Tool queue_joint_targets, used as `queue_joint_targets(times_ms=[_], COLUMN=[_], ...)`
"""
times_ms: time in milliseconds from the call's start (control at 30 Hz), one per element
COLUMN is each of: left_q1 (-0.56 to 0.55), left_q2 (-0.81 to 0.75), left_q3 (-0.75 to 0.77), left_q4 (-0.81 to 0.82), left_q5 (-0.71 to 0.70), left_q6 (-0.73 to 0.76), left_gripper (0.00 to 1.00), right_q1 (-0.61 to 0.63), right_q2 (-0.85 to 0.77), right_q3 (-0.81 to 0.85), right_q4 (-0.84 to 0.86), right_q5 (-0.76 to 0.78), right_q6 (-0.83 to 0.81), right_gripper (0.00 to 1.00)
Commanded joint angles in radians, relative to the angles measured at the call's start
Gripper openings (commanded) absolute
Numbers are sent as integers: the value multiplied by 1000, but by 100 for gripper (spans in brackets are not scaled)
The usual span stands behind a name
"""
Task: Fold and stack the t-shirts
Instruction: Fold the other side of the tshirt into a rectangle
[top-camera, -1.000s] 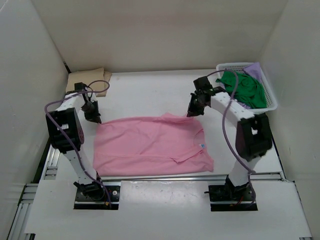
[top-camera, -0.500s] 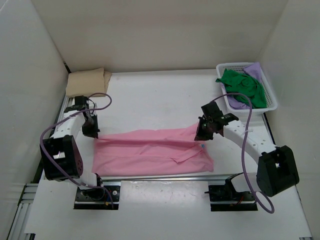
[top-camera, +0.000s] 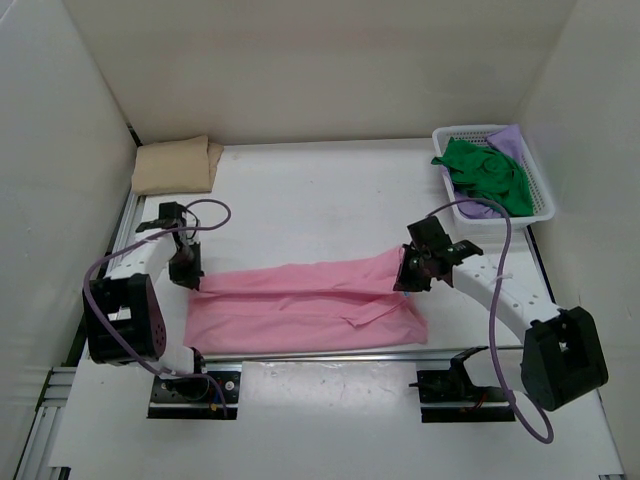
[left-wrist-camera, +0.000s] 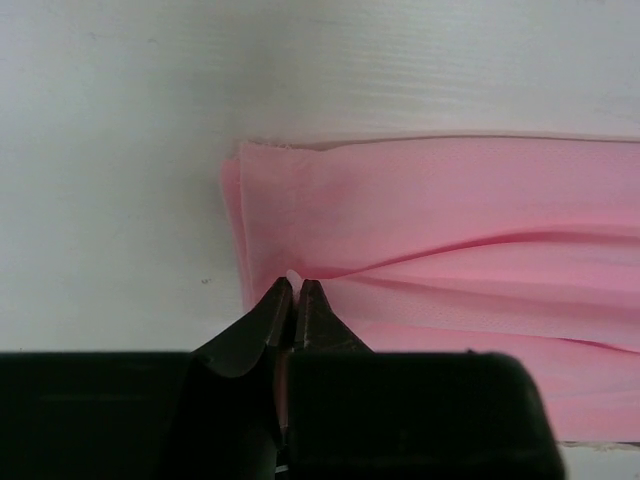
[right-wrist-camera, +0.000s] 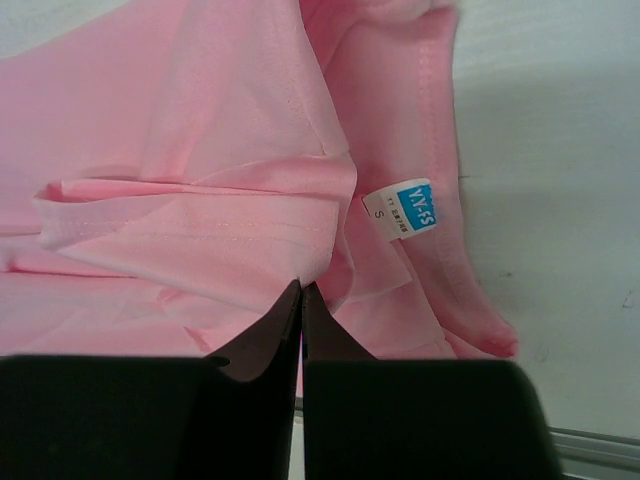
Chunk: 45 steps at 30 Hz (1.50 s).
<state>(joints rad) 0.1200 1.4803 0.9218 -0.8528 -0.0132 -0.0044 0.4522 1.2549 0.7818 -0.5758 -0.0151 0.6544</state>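
While pink t-shirt (top-camera: 300, 305) lies half-folded on table (top-camera: 300, 190): my left gripper (top-camera: 186, 272) and right gripper (top-camera: 409, 274) both clenched on its folded-over edge.

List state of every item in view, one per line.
pink t-shirt, partly folded lengthwise, upper layer pinched at both ends
tan t-shirt, folded, far left corner
green t-shirt, crumpled in basket
purple t-shirt, crumpled in basket, mostly under the green one
basket, upright, holding two shirts
left gripper, shut on pink t-shirt
right gripper, shut on pink t-shirt
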Motion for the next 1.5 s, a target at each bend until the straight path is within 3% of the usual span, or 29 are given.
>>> queue_joint_targets(times_ms=[0,133,233,333,467,600,900,1367,1467], left_q1=[-20,-20,-20,-11,-11,-48,-86,-95,-95], left_q2=[-69,-69,-84,-129,-138,-127,78,181,181], left_q3=[-17,-38,-28,5,100,86,32,23,32], left_q4=[6,-6,-41,-130,-288,-197,-43,-43,-43], left_q5=[-28,-39,-48,-7,82,12,-189,-189,-180], left_q6=[4,4,4,4,4,4,4,4,4], left_gripper=[16,28,50,56,56,56,56,56,57], right_q1=[0,19,29,29,29,29,29,39,39], right_q2=[-35,-11,12,23,23,23,3,-84,-42], right_q3=[-23,-46,-46,-46,-46,-65,-65,-104,-104], right_q4=[-1,30,30,30,30,39,19,-67,-67], right_q5=[30,-5,6,6,15,15,47,23,0], right_q6=[19,30,39,39,39,39,39,31,31], right_gripper=[0,0,0,0,0,0,0,0,25])
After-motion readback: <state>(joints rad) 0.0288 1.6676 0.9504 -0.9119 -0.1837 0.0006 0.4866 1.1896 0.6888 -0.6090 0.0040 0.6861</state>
